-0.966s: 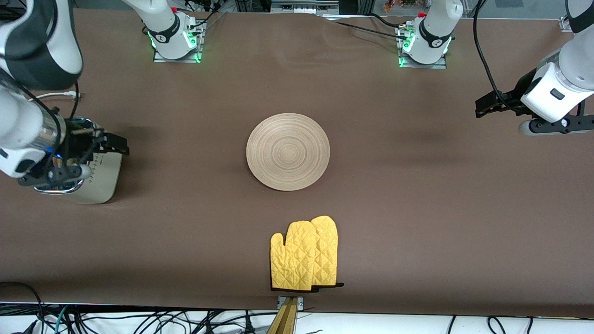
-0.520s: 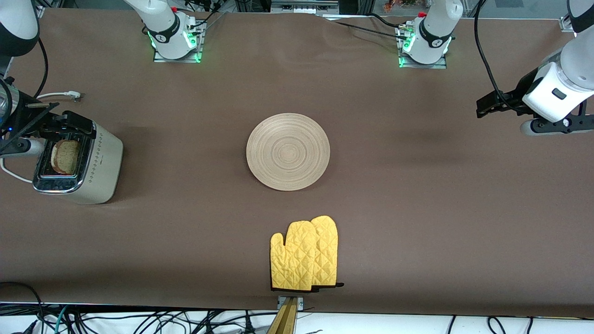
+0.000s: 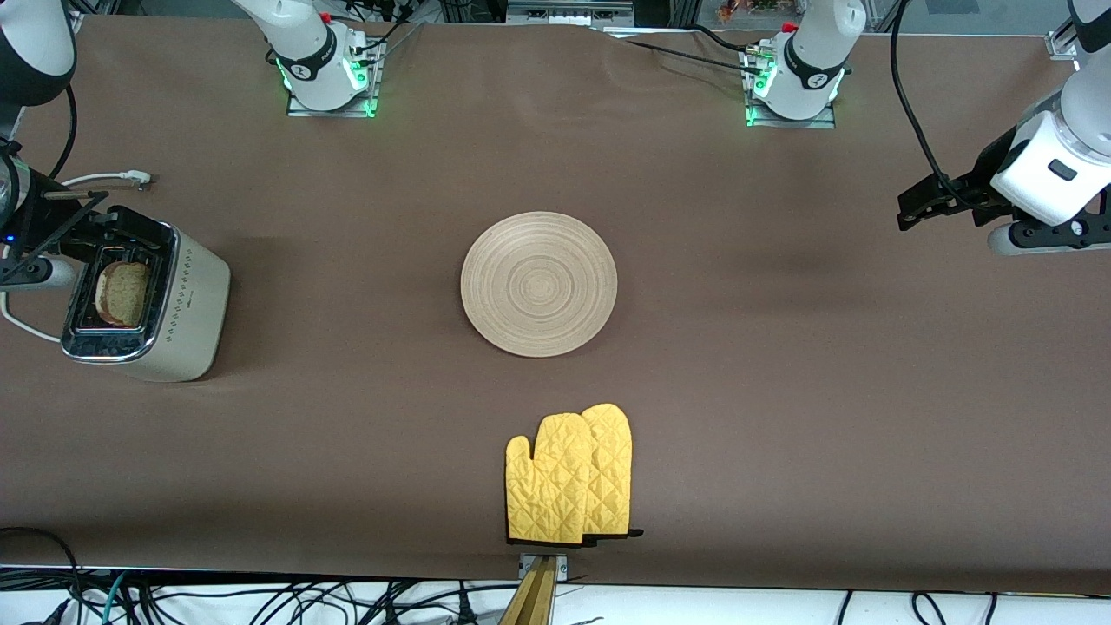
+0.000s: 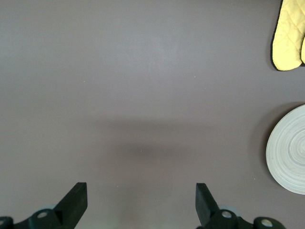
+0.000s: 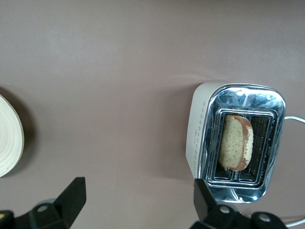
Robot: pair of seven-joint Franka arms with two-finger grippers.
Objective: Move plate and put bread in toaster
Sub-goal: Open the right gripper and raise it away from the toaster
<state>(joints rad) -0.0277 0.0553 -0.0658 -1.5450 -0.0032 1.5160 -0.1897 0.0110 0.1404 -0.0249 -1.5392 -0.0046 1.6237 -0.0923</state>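
The right gripper (image 5: 138, 202) hangs above the table's edge at the right arm's end, its two black fingers (image 5: 71, 198) spread wide with nothing between them. Just beside it stands the boxy cream-beige toaster with a shiny chrome top (image 3: 187, 317), and the square slice of speckled, brown-crusted bread (image 3: 121, 292) sits tilted in one of its slots, poking out of the top. A white cord (image 3: 22, 328) runs from the toaster. The round, light tan wooden plate with ring grain (image 3: 538, 284) lies bare at the middle of the brown table (image 3: 781, 391), and a pair of yellow quilted oven mitts (image 3: 570, 477) lies nearer the front camera. The left gripper (image 4: 141, 202) waits over the left arm's end, jaws wide apart and empty.
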